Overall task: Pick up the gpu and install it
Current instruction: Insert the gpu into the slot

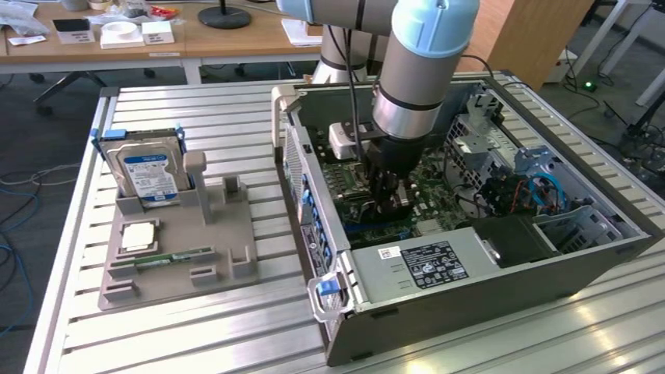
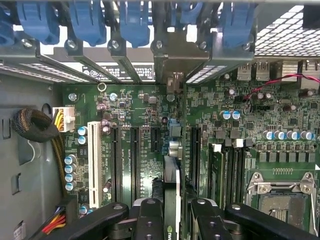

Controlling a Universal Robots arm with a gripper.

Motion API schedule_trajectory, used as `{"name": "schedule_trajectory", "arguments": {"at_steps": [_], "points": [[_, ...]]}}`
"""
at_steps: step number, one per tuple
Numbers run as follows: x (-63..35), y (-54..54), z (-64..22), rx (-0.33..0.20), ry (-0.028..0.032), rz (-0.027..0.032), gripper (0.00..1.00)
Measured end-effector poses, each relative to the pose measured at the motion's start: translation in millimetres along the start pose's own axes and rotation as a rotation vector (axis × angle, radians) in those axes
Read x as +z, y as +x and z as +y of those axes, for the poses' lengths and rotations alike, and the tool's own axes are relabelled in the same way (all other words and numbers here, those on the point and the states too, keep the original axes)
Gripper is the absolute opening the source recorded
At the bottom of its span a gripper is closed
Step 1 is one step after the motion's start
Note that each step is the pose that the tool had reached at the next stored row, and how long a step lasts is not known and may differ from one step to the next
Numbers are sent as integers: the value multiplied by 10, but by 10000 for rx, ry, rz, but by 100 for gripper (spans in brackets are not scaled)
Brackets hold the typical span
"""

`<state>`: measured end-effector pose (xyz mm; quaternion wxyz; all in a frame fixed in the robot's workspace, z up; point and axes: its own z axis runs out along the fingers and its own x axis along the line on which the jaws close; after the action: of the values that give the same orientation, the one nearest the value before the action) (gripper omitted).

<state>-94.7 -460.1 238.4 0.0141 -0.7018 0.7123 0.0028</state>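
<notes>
Over green mobo [image 2: 140, 107]; black pincer [image 2: 172, 212] clenched on thin flat gpu [image 2: 171, 175] edge-on

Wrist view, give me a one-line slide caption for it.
Gripper holds the gpu edge-on above the motherboard, its bracket reaching the rear slot openings of the computer case.

Ribbed aluminium tabletop [image 1: 208, 117]; behind it, wooden desks [image 1: 187, 39] on white legs, a black chair base [image 1: 68, 82], grey carpet floor [image 1: 26, 132], loose cables [image 1: 12, 187].
</notes>
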Motion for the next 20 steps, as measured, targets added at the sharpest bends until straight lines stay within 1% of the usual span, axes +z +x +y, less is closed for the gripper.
{"name": "schedule_trajectory", "arguments": {"at_steps": [17, 18, 19, 20], "points": [[7, 0, 5, 3, -3, -1, 26], [12, -1, 9, 10, -7, -18, 26], [12, -1, 7, 9, 3, -11, 27], [12, -1, 7, 9, 2, -12, 33]]}}
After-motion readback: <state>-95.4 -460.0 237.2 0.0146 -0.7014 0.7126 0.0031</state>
